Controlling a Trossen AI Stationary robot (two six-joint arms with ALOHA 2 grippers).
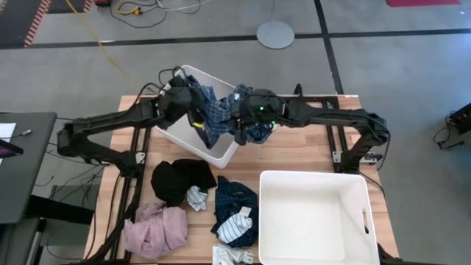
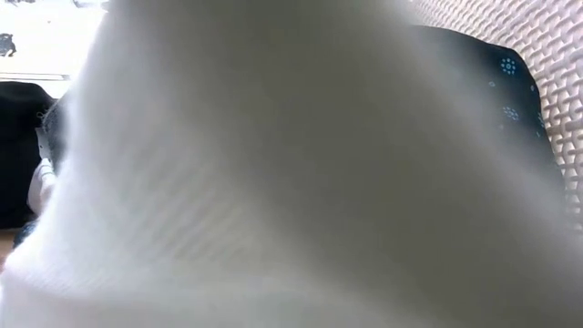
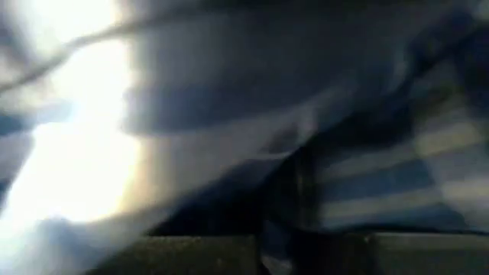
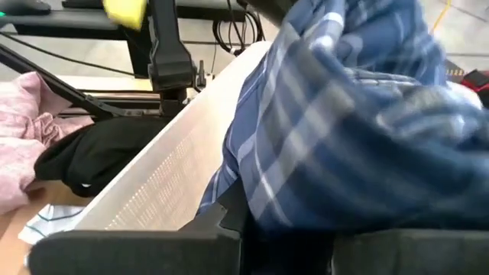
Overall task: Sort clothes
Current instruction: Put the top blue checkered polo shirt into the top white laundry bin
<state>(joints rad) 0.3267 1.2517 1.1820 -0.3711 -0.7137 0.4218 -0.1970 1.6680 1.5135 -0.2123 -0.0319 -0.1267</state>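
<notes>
Grey floor surrounds the wooden bench [image 1: 309, 151], where two white bins [image 1: 313, 217] sit. Held up above the rear bin hangs the blue plaid shirt [image 1: 213, 118], limp, light and floppy; best gathered at a bunched fold. Left claw [image 1: 193, 112] is pressed together on the shirt, while whether the right claw [image 1: 243, 121] grips it, I cannot tell

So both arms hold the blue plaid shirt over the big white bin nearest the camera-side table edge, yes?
Not that bin. In the high view the blue plaid shirt hangs over the smaller tilted bin at the far side; the big white bin sits apart from it.
</notes>
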